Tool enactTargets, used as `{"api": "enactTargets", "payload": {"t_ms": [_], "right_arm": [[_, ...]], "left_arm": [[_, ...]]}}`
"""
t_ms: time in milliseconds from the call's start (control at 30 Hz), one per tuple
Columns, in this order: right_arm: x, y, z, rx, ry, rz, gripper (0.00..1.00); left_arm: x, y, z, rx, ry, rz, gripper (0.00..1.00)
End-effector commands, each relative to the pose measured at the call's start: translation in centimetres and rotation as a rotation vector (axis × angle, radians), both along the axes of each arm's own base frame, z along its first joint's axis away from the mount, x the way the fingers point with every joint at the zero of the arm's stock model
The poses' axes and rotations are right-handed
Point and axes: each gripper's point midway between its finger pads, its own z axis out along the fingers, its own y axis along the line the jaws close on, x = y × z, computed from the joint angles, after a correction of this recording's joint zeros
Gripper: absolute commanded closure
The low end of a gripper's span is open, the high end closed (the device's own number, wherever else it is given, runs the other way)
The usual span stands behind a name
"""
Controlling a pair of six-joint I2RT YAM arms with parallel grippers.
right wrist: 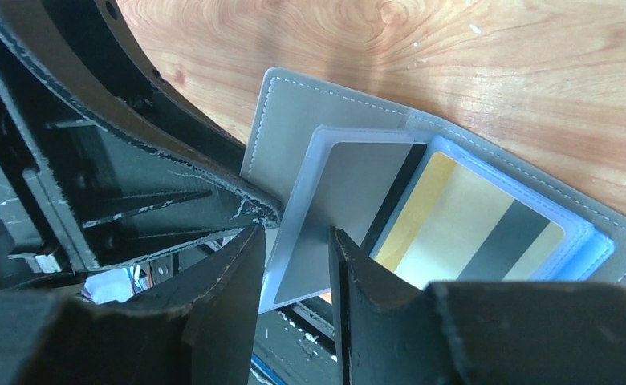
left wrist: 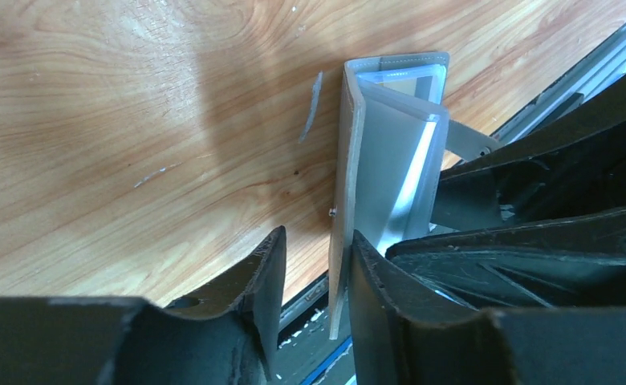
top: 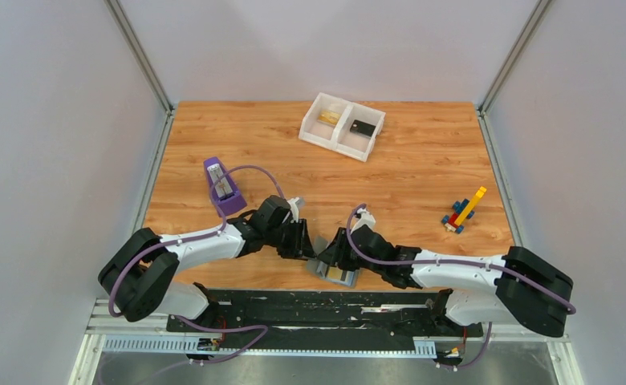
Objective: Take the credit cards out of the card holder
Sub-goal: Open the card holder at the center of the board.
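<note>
Right gripper (right wrist: 294,233), fingers apart, straddles a clear sleeve of the card holder (right wrist: 294,120); its view shows a gold credit card (right wrist: 470,233), unseen from the left wrist. Left gripper (left wrist: 316,237), also parted, straddles the upright cover.

card holder (top: 335,273) at near edge, tray (top: 326,138) far behind

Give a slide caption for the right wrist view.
Right claw at a clear sleeve of the open grey card holder, gold card showing.

The left end effector (top: 306,245) and right end effector (top: 335,258) crowd the card holder (top: 342,276) at the bench's (top: 390,184) near edge; beyond it, open bench reaches the white tray (top: 316,132).
</note>
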Motion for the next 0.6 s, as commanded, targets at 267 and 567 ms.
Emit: {"api": "enactTargets", "payload": {"t_ms": [267, 567], "right_arm": [[0.8, 1.3, 0.1, -0.013, -0.029, 0.027, 0.69], [0.3, 2.2, 1.6, 0.022, -0.048, 0.097, 0.61]], "left_arm": [[0.9, -0.5, 2.3, -0.041, -0.046, 0.016, 0.54], [1.5, -0.6, 3.2, -0.056, -0.055, 0.013, 0.44]]}}
